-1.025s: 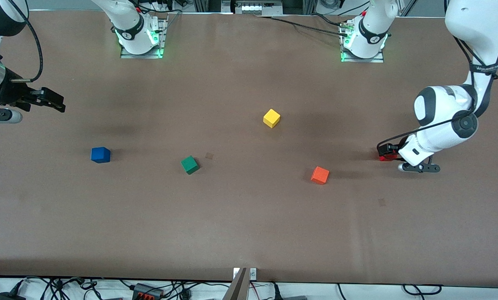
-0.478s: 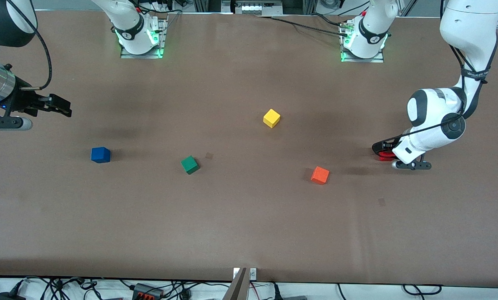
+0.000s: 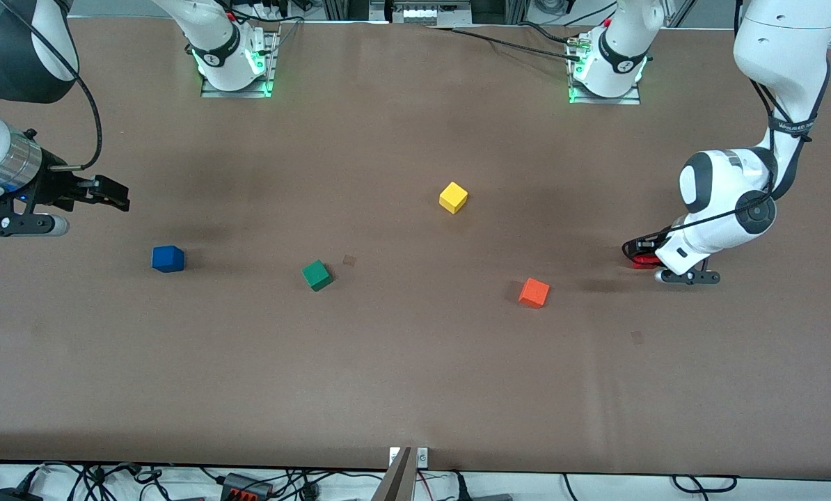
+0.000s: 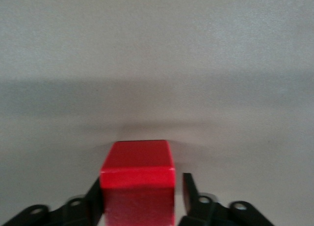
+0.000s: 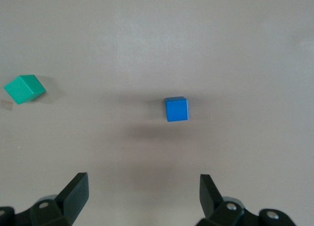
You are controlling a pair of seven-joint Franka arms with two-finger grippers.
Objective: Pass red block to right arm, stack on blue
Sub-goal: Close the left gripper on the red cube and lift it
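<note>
- We've got the red block [image 4: 138, 182] down at the left arm's end of the table [image 3: 415, 390], with the left gripper [image 3: 642, 255] low around it. In the left wrist view one finger [image 4: 94, 199] touches the block's side, while the other finger sits just off it with a thin gap, so it isn't quite clamped.
- The right gripper [image 3: 113, 195] hangs at the right arm's end with its fingers [image 5: 74, 189] spread wide and nothing between them, over bare table just short of the blue block [image 3: 168, 258].
- Loads of open brown table nearer the front camera, and a clear stretch between the blue block and the green block [image 3: 317, 275].
- Count: five cubes, one each of red, blue, green, yellow [image 3: 453, 197] and orange [image 3: 534, 292], all well apart. Two arms.
</note>
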